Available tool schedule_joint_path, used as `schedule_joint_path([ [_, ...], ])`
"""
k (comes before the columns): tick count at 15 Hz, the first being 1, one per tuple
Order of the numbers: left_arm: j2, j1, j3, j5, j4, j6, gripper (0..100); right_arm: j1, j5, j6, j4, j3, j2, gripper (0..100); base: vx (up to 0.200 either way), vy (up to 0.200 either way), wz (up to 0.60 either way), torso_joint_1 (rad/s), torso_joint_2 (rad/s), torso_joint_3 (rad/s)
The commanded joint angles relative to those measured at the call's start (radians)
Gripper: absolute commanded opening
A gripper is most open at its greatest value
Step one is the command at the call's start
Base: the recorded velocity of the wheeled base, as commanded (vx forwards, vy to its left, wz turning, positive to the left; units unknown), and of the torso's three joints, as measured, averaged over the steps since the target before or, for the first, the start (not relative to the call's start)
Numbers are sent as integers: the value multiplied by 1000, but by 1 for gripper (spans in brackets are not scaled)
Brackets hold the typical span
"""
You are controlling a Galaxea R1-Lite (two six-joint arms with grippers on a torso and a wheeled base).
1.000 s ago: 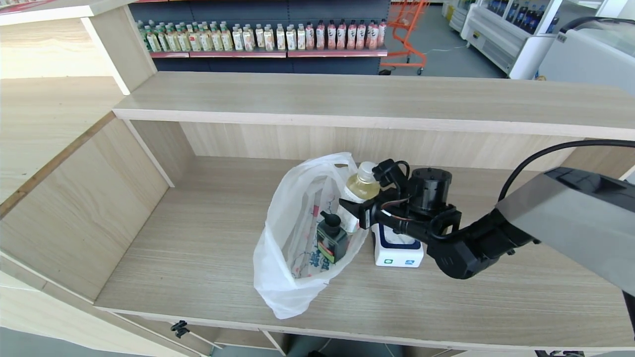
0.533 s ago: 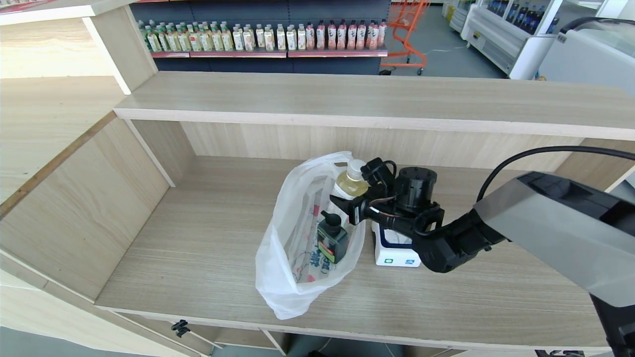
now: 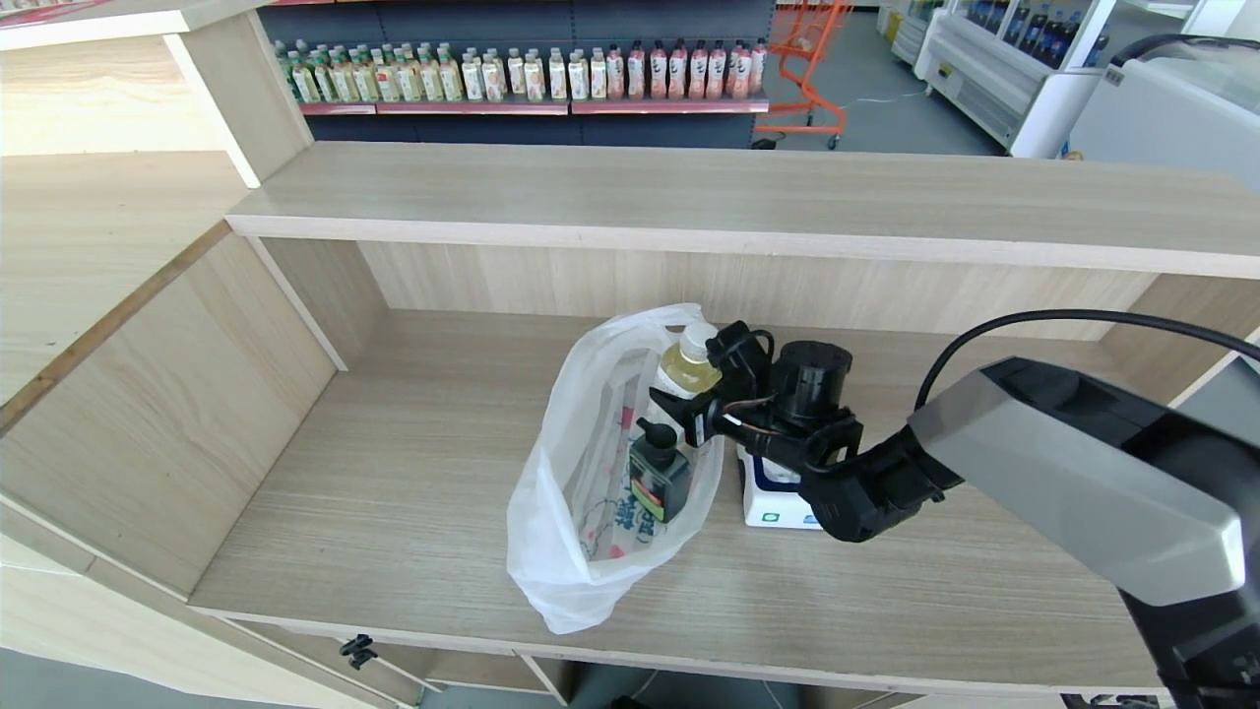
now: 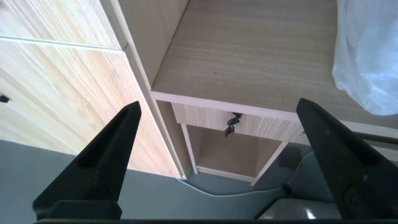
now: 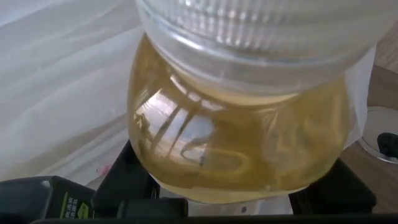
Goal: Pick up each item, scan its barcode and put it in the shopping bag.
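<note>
The right end effector [image 3: 684,409] is clamped on the clear plastic bottle of yellow tea with a white cap [image 3: 686,364]. The bottle is upright, long axis vertical, over the far right part of the mouth of the white plastic shopping bag [image 3: 566,551], mid-table [image 3: 394,512]. The way in is nearly level, from the right. A dark pump bottle [image 3: 658,480] inside the bag, toward the front edge, could be struck. A white box scanner [image 3: 778,502] stands just right of the bag. The left end effector [image 4: 217,109], jaws spread, hangs off the front edge.
</note>
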Motion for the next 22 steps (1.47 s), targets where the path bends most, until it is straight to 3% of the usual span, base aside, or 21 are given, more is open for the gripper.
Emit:
schedule_joint_path([
  [1, 0, 2, 0, 1, 0, -1, 100, 0, 1, 2, 5, -6, 13, 0, 0, 0, 0, 0, 0, 0],
  [2, 0, 0, 0, 1, 0, -1, 100, 0, 3, 5, 8, -6, 7, 100, 0, 0, 0, 0, 0, 0],
  [7, 0, 0, 0, 1, 0, 1, 100, 0, 29, 166, 30, 9, -107, 100, 0, 0, 0, 0, 0, 0],
  [9, 1, 0, 0, 1, 0, -1, 100, -9, 47, 218, 105, 89, -231, 100, 0, 0, 0, 0, 0, 0],
  [12, 0, 0, 0, 1, 0, 1, 100, -26, 67, 276, 177, 309, -460, 100, 0, 0, 0, 0, 0, 0],
  [14, 0, 0, 0, 1, 0, 1, 100, -44, 110, 285, 298, 488, -684, 100, 0, 0, 0, 0, 0, 0],
  [16, 1, 0, 0, 1, 0, 1, 100, -77, 53, 311, 422, 707, -998, 100, 0, 0, 0, 0, 0, 0],
  [17, 0, 0, 0, 1, 0, 1, 100, -109, -8, 310, 462, 787, -1112, 100, 0, 0, 0, 0, 0, 0],
  [20, 0, 0, 0, 1, 0, 1, 100, -278, -140, 264, 747, 1010, -1537, 100, 0, 0, 0, 0, 0, 0],
  [22, 0, 0, 0, 1, 0, 1, 100, -385, -168, 226, 922, 1117, -1817, 100, 0, 0, 0, 0, 0, 0],
])
